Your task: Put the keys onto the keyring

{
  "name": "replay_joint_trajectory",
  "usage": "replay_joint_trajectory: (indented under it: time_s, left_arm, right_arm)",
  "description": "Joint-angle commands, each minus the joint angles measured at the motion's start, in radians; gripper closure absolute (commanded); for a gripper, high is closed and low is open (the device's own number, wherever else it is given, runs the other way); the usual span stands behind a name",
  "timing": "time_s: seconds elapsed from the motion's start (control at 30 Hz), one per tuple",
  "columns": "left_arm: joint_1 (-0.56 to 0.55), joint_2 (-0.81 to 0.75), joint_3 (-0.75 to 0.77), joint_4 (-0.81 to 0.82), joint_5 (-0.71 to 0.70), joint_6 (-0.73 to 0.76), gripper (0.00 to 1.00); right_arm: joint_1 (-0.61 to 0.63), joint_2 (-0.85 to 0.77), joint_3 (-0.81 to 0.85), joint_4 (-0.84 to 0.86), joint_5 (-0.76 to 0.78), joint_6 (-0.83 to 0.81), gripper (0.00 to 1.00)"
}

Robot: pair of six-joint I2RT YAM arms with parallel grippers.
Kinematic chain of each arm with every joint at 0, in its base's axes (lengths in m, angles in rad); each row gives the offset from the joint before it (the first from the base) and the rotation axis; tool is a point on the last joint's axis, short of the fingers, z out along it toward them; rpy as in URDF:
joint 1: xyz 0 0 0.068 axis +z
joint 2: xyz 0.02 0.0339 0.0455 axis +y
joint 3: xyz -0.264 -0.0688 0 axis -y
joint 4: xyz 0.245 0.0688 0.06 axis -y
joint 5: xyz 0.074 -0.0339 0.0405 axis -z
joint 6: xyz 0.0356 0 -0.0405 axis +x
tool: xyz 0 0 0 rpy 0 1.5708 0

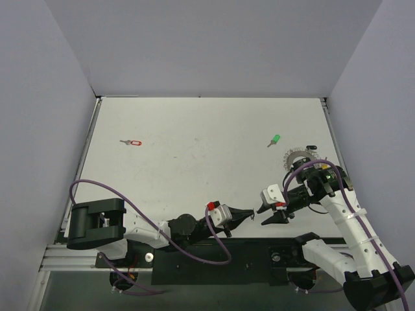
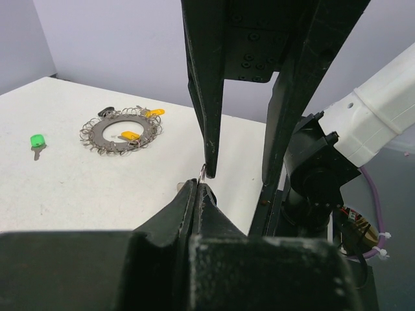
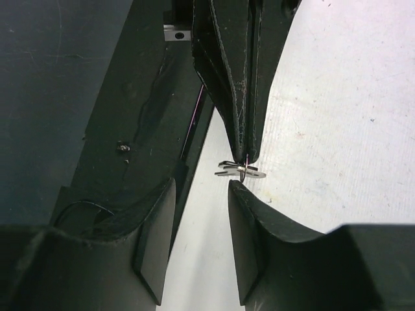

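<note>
- Left gripper (image 3: 246, 153): fingers shut tight, pinching a small silver key (image 3: 241, 170) at the very tips. The piece is tiny and may have a thin wire loop on it; can't confirm key shape.
- Right gripper (image 3: 201, 189): jaws apart with nothing between them. Its tips sit just beside the pinched silver key, and I can't tell if they touch it.
- Both grippers meet nose to nose well above the near edge of the table (image 1: 194, 175), right of centre.
- Keyring (image 2: 98, 133): lies flat on the table as a spiky circle, at the right side and well apart from both grippers. Nobody holds it.
- Already on or at the keyring: two yellow-headed keys (image 2: 154, 113) and one dark head at its rim. Whether they're actually threaded on can't be told.
- Green-headed key (image 1: 275, 139): loose on the table, near the keyring but not touching it.
- Red-headed key (image 1: 133, 142): loose at the far left of the table, well apart from everything else.
- Progress, as a judgement: partway at best.
  - The held silver key isn't on the keyring yet.
  - The green and red keys are untouched.
- Left to do, likely:
  - Settle or hand over the silver key.
  - Bring it to the keyring and thread it on.
  - Fetch the green key, then the red.
</note>
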Motion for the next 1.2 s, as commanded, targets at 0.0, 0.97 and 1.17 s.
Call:
replay_joint_trajectory:
  time_s: [0.0,0.97,1.17]
  left_arm:
    - [-0.003,-0.006,0.004,0.189,0.021,-0.021,1.0]
    - [-0.003,0.008,0.024,0.206,0.046,-0.034,1.0]
    - [-0.005,0.014,0.031,0.21,0.049,-0.037,1.0]
  right_arm:
    - [-0.007,0.006,0.016,-0.045,-0.084,-0.033,0.68]
    - [-0.038,0.027,0.039,0.022,-0.033,0.131,0.71]
    - [-0.027,0.038,0.026,0.028,-0.046,0.119,0.79]
